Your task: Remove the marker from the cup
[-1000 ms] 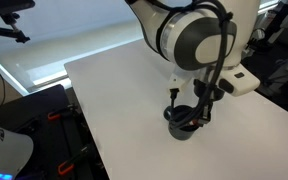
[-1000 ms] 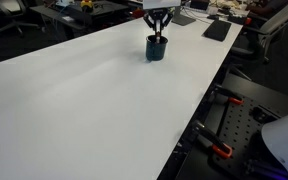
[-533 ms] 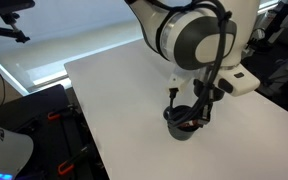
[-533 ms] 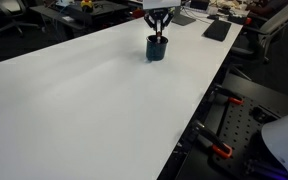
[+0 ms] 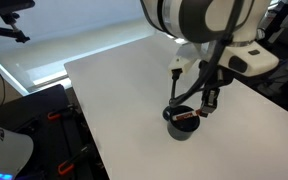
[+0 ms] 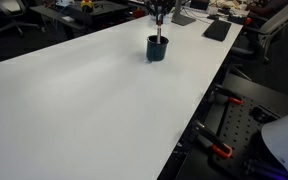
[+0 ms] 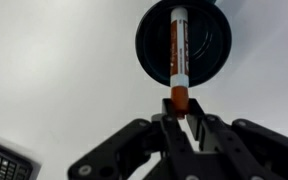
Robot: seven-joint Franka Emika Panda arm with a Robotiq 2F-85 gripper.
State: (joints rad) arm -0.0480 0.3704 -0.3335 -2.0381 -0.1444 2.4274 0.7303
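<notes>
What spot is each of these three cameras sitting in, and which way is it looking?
Exterior view: raised, close beside the table, looking down at the cup; the arm and pincer fill the top.
Exterior view: low at the long table's far end, looking along it to the cup; the pincer shows at the top edge, the robot's base at the lower right.
Wrist view: on the wrist, looking straight down into the cup; the pincer grips the marker.
Shared: all three show cup and pincer.
</notes>
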